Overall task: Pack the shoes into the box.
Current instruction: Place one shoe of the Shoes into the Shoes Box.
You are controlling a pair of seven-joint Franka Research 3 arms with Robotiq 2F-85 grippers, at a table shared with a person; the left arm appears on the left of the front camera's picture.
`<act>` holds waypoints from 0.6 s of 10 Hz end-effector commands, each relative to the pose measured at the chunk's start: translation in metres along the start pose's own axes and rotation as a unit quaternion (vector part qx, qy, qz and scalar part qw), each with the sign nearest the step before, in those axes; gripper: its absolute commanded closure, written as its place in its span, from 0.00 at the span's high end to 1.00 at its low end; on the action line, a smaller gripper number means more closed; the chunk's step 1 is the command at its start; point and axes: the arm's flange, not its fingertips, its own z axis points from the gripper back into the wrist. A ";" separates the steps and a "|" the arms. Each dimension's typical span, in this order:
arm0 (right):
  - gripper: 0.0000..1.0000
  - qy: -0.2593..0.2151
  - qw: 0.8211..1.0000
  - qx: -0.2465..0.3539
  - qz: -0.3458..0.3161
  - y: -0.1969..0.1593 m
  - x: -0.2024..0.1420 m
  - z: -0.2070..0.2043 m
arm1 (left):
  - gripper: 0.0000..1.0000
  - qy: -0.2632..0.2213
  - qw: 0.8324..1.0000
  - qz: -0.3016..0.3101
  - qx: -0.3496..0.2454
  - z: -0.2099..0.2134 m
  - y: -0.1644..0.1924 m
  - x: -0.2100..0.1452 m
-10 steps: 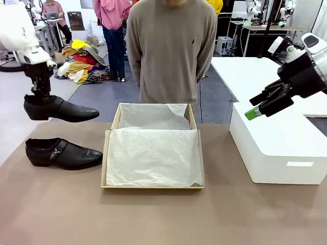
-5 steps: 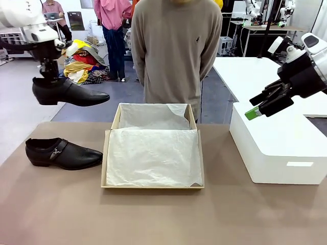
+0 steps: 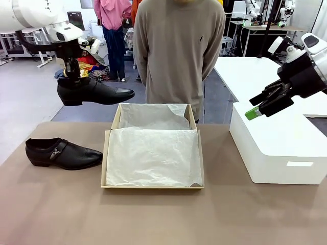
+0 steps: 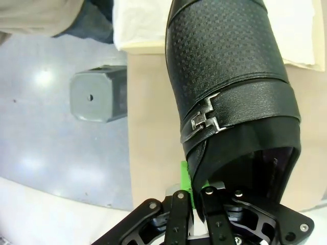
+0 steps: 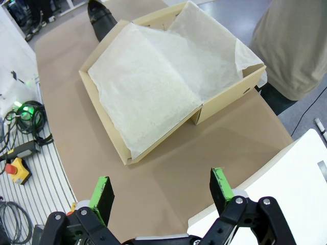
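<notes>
A glossy black shoe [image 3: 94,92] hangs in the air above the table's back left, toe pointing toward the box, with my left gripper [image 3: 73,76] shut on its heel collar. In the left wrist view the same shoe [image 4: 230,87] with its metal buckle rises from my left gripper [image 4: 198,190]. A second black shoe [image 3: 62,153] lies on the table at the left, beside the box. The tan cardboard box [image 3: 105,158] lined with white tissue sits open at mid-table, also seen as the box [image 5: 102,97] from my right wrist. My right gripper [image 3: 259,105] hovers open over the white box; its green pads [image 5: 220,186] stand wide apart.
A large white box [image 3: 278,145] stands at the right of the table. A person in a beige sweater [image 3: 176,48] stands at the far edge behind the cardboard box. The brown tabletop [image 3: 163,214] lies bare in front. Cables and a red button box [image 5: 18,168] lie beside the table.
My left gripper has carried the held shoe up and to the right, from over the lying shoe toward the box's back left corner. My right gripper has not moved.
</notes>
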 end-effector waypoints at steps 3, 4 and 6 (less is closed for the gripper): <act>1.00 -0.007 1.000 0.006 0.003 -0.001 0.001 0.000 | 0.00 -0.002 1.000 0.005 0.006 0.006 0.008 -0.006; 1.00 -0.007 1.000 0.006 0.003 -0.001 0.001 0.000 | 0.00 -0.002 1.000 0.005 0.006 0.006 0.008 -0.006; 1.00 -0.007 1.000 0.006 0.003 -0.001 0.001 0.000 | 0.00 -0.002 1.000 0.005 0.006 0.006 0.008 -0.006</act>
